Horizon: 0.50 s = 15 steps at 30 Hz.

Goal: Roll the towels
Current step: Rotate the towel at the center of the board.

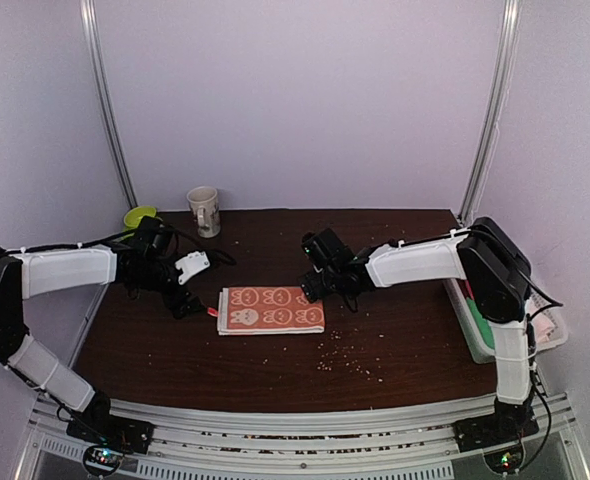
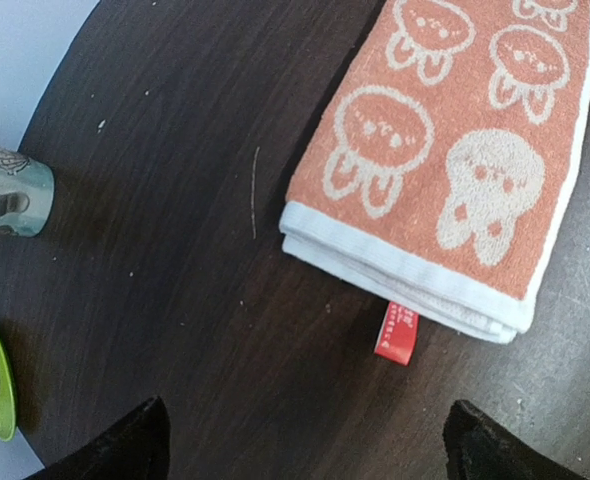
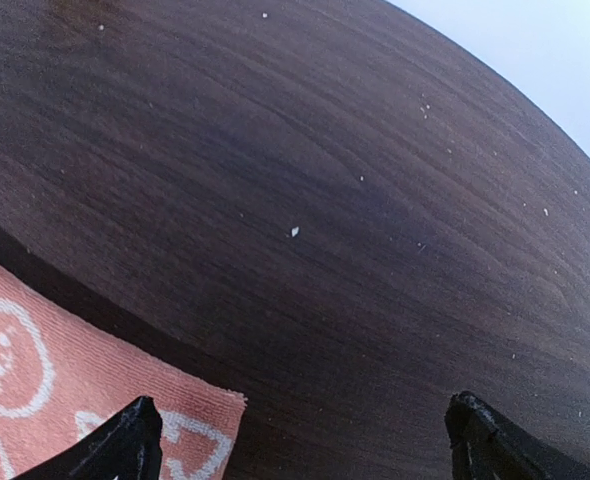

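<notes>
**On the dark table, a folded towel lies flat between two open grippers**

At the middle of the wooden table (image 1: 395, 240) we see the orange towel (image 1: 272, 309) lying flat, with one gripper at each short end. The left gripper (image 1: 187, 303) hangs just beside the towel's left end, its jaws spread wide and holding nothing. In the left wrist view both dark fingertips (image 2: 125, 445) sit at the bottom edge, clear of the cloth. The right gripper (image 1: 313, 287) hovers at the towel's far right corner, also wide apart and empty. From its wrist camera we see that corner (image 3: 75, 380) between the two fingertips (image 3: 495, 445), but we cannot tell whether they touch the cloth.

Nearest the arm bases, pale crumbs (image 1: 345, 355) are scattered on the wood in front of the towel's right end. A white tray (image 1: 467, 325) sits at the table's right edge with something green and red in it. At the far left corner a mug (image 1: 204, 210) stands upright beside a lime-green dish (image 1: 138, 216), both well apart from the towel. Nothing lies between either gripper and the cloth.

The towel is folded in several layers, orange-peach with white bunny faces and a white border, and a small red label (image 2: 395, 333) sticks out from its left end
</notes>
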Tool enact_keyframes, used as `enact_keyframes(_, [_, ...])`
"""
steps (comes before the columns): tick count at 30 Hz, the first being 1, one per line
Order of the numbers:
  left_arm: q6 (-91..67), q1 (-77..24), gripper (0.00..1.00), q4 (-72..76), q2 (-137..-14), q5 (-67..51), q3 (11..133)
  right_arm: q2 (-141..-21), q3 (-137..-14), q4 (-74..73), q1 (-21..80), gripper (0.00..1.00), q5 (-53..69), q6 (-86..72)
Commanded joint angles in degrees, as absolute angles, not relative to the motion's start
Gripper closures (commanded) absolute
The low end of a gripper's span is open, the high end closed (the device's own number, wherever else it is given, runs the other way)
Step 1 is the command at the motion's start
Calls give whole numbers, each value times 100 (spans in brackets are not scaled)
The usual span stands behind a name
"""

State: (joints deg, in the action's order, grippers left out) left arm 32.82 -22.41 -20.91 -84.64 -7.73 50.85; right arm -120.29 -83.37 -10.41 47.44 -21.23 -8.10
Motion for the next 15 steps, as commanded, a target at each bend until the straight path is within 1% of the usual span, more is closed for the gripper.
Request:
enact_keyframes(1, [3384,-2007,2,-1868,-8113,-930,4788,-12113,-8493,-1396,4671,0,-2305,-636])
enact_keyframes(6, [3289,-1958,2,-1722,-7974,-1027,4530,-12282,-8528,-1442,4601,0,-2316,-599])
enact_keyframes(15, [3261,-1960,2,-1662,-7916,-982,4511,-12637,-8752,-1732,4422,0,-2358,-528])
